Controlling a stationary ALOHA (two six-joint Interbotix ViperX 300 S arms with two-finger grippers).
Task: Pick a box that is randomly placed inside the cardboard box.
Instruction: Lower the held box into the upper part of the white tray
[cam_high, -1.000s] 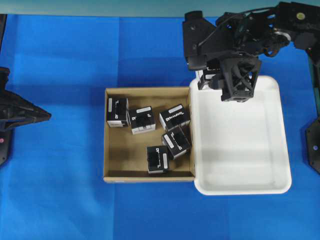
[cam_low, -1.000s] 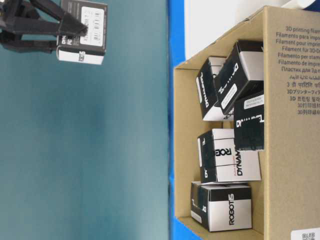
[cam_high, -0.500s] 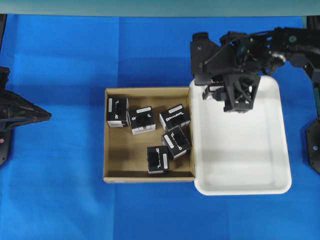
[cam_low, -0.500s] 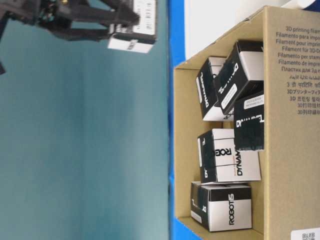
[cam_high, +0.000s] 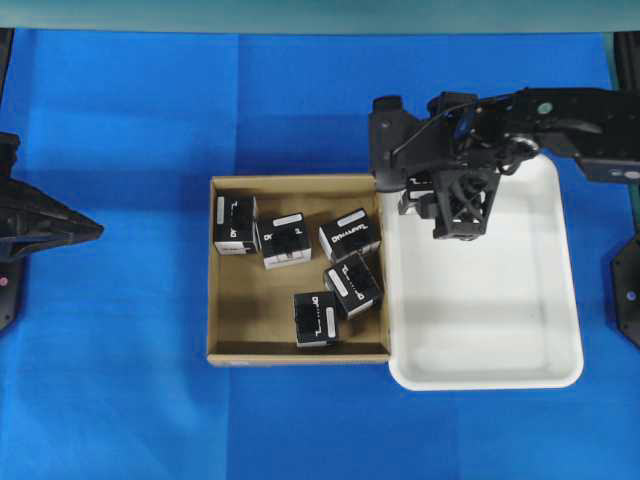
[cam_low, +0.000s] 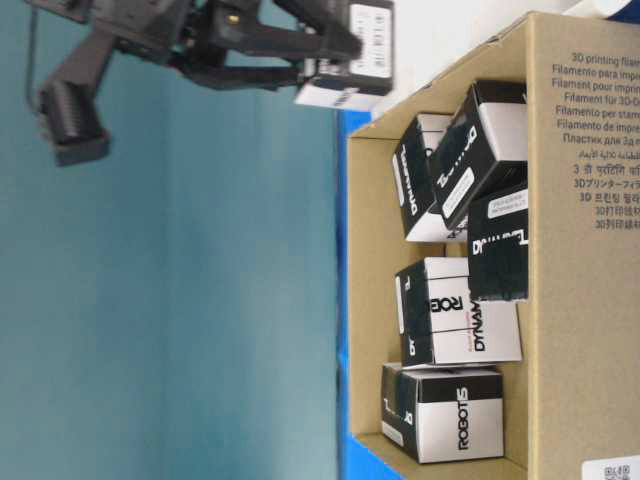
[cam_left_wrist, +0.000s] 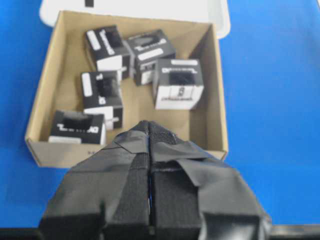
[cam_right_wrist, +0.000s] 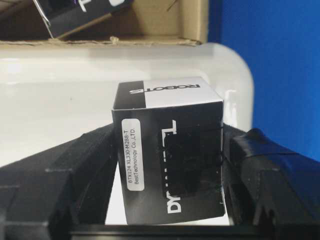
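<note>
Right gripper (cam_right_wrist: 170, 165) pinches box (cam_right_wrist: 170, 150) by two sides, above white tray (cam_high: 520, 340) corner beside cardboard box (cam_high: 225, 345), probably for deposit. Left gripper (cam_left_wrist: 150, 165) jaws pressed together, idle.

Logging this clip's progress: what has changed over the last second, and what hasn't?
The right pincer, shut on a black box, has carried it lower, toward the white tray at the corner next to the cardboard box. The grip is unchanged. The left pincer stays shut and parked; the five boxes inside haven't shifted.
</note>
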